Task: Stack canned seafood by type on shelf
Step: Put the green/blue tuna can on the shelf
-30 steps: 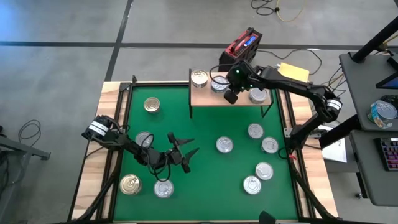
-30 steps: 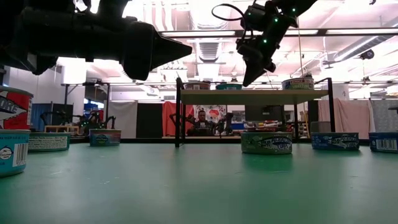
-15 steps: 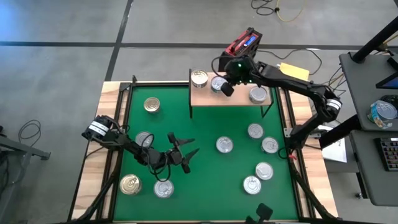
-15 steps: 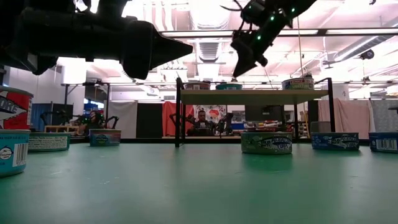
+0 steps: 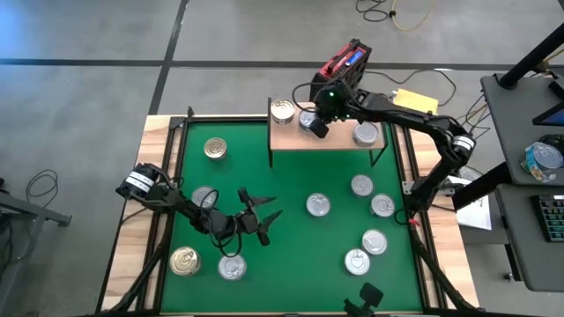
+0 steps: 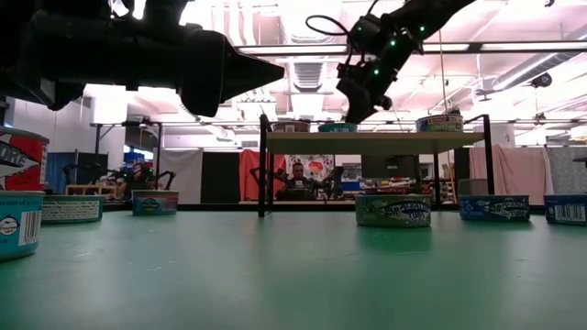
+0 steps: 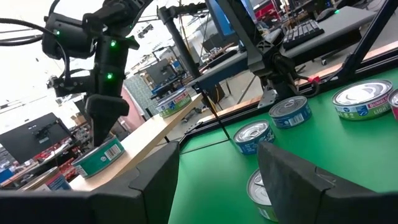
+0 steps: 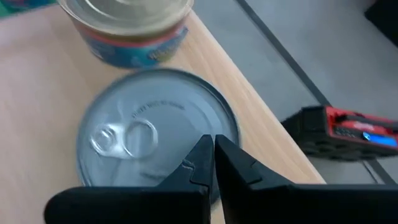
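1. Right gripper (image 5: 317,129) sits at upper centre of the high view, over the shelf (image 5: 286,137), fingers (image 8: 200,163) pressed together, holding nothing, tips just above the middle silver-topped tin (image 8: 149,143).
2. Left gripper (image 5: 262,215) hovers at lower left of centre over the green mat (image 5: 300,176), fingers (image 7: 292,180) apart, empty.
3. Shelf carries three tins: a gold-topped tin (image 5: 282,110) at its left end, the middle tin partly hidden by the right gripper, a silver tin (image 5: 366,135) at its right end.
4. In the right wrist view the gold-topped tin with a bluish label (image 8: 127,28) stands just beside the middle tin, whether touching cannot be told.
5. Loose tins on the mat: a gold one (image 5: 215,149) upper left, a gold one (image 5: 184,261) lower left, a silver one (image 5: 232,267) just beside it, one (image 5: 204,197) partly under the left arm.
6. More silver tins: centre (image 5: 318,205), and a right-side group (image 5: 361,185), (image 5: 382,205), (image 5: 374,241), (image 5: 357,261).
7. Red-and-black box (image 5: 344,63) lies on the floor behind the shelf; a yellow pad (image 5: 416,101) lies at its right.
8. Worktop has a light-wood border (image 5: 141,255) around the mat; grey floor around it.
9. Low view: bright workshop with ceiling lights, a seated person (image 6: 297,176) far back under the shelf.
10. Keyboard (image 5: 551,216) on a desk at the right edge.
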Motion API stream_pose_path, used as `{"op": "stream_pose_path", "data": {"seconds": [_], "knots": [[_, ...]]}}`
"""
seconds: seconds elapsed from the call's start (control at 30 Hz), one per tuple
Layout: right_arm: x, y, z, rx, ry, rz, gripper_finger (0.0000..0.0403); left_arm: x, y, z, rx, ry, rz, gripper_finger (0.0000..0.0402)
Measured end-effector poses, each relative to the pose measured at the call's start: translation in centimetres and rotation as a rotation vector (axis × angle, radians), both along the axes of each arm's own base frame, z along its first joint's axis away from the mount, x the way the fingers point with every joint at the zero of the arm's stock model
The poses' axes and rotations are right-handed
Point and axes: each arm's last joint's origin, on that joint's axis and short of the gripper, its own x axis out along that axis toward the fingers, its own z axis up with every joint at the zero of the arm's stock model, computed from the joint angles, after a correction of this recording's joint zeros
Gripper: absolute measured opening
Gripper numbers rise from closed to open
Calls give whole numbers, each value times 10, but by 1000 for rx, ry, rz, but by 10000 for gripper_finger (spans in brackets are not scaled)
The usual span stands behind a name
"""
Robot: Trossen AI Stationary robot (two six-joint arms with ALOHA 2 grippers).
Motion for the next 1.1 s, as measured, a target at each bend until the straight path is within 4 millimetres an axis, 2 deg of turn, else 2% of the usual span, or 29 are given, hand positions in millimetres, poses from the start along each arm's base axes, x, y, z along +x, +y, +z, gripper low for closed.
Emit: {"op": "stream_pose_path", "data": {"seconds": [0.33,0.77,0.97,1.1], "knots": [[-17,18,4,113,93,-65,9,0,0,0,0,0,1,201],[-7,55,12,220,32,-87,9,0,0,0,0,0,1,201],[-1,54,19,111,2,-8,9,0,0,0,-7,-3,0,201],[4,45,21,31,-34,48,9,0,0,0,-6,-2,0,201]]}}
